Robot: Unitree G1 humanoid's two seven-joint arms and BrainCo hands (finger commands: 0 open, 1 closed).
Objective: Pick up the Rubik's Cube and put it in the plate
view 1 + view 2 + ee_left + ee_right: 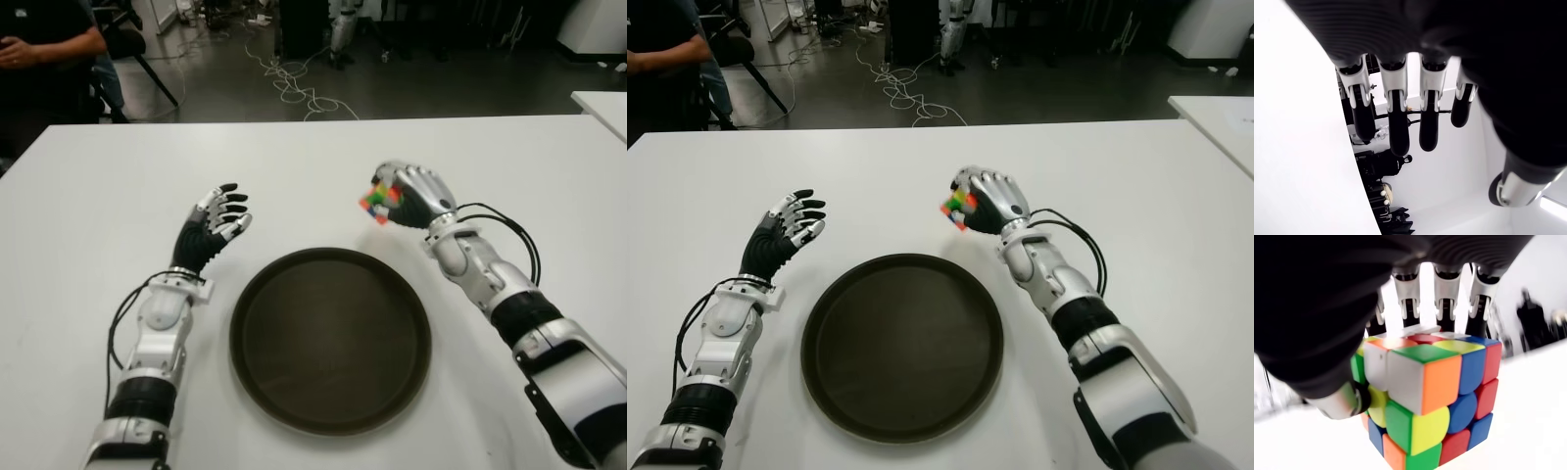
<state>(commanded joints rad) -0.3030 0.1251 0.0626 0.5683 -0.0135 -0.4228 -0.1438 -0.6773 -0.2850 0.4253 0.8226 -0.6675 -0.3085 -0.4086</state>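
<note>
Multicoloured Rubik's Cube (378,202) gripped in the right hand (416,197), fingers (1445,308) wrapped over the top, lifted off the white tabletop (323,166) just past the far right rim of the dark round plate (330,338). Carry step by the look of it, pick-up done. Next up probably: swing inward and toward the near edge until over the plate's middle, lower, then let go gently. Left hand (216,225) idle, spread wide, nothing in it, off the plate's left rim. Beyond the far edge: dark floor, cables (294,83), seated person (39,49) at the far left corner
</note>
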